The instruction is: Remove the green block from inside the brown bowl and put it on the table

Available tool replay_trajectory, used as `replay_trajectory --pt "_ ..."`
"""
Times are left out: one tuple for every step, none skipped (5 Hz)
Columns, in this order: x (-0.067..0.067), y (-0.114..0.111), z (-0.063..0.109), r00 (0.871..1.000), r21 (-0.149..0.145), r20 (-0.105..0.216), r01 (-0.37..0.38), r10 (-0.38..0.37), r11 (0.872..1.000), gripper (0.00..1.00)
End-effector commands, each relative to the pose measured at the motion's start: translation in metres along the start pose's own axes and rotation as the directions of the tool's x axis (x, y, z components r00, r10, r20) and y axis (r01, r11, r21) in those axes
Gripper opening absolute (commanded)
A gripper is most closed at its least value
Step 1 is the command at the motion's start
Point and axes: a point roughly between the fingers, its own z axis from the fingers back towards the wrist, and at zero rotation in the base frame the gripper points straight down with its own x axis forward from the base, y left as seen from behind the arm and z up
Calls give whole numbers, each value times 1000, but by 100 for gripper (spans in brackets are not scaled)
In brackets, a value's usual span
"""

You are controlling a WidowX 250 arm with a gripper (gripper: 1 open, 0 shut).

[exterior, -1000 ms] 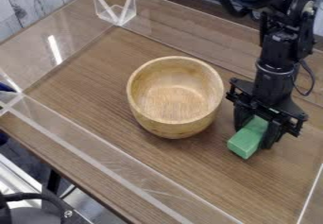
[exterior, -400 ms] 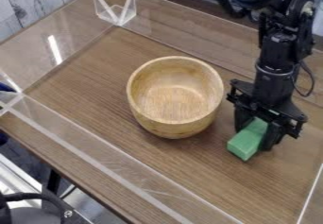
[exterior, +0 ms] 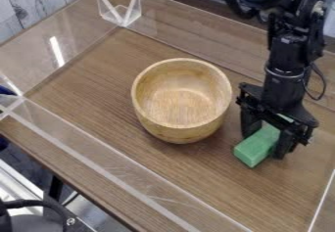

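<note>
Pointing straight down, the gripper (exterior: 273,130) is seen with its jaws closed on the upper end of the green block (exterior: 260,148), which is set on the table (exterior: 92,84) just right of the brown bowl (exterior: 182,100), outside it.
</note>
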Motion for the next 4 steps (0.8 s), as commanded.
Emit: replay_trajectory --pt "7 -1 32 996 -8 94 -3 3 1000 100" --pt "5 -1 46 992 -11 123 -8 9 1000 100" --pt "6 -2 79 981 -8 194 -10 12 1000 100" --pt "5 -2 111 966 -1 257 -9 9 1000 100"
